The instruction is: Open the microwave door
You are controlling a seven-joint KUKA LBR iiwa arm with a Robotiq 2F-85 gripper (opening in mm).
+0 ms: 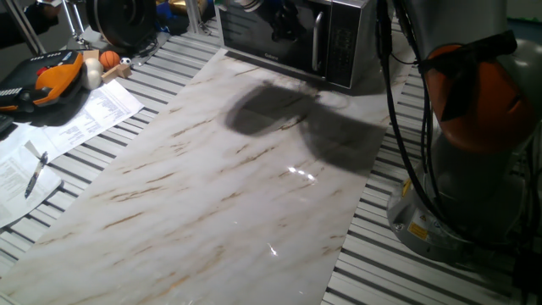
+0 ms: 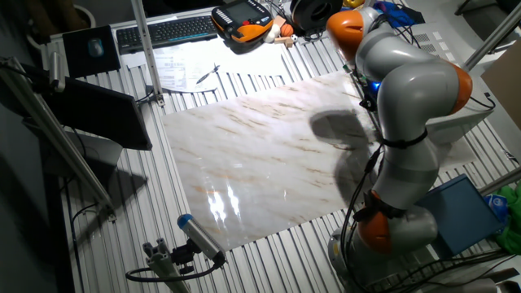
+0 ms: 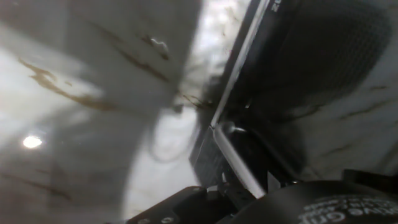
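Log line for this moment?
door: shut | handle: not gripped | pincer: near door, state unclear | marble slab

- The microwave [image 1: 292, 38] is a boxy silver steel oven standing at the far edge of the bench, its front facing across the marble top.
- The microwave door [image 1: 271, 34] is a dark glass panel in a silver frame with a vertical silver bar handle [image 1: 318, 42]; it looks closed, flush with the front.
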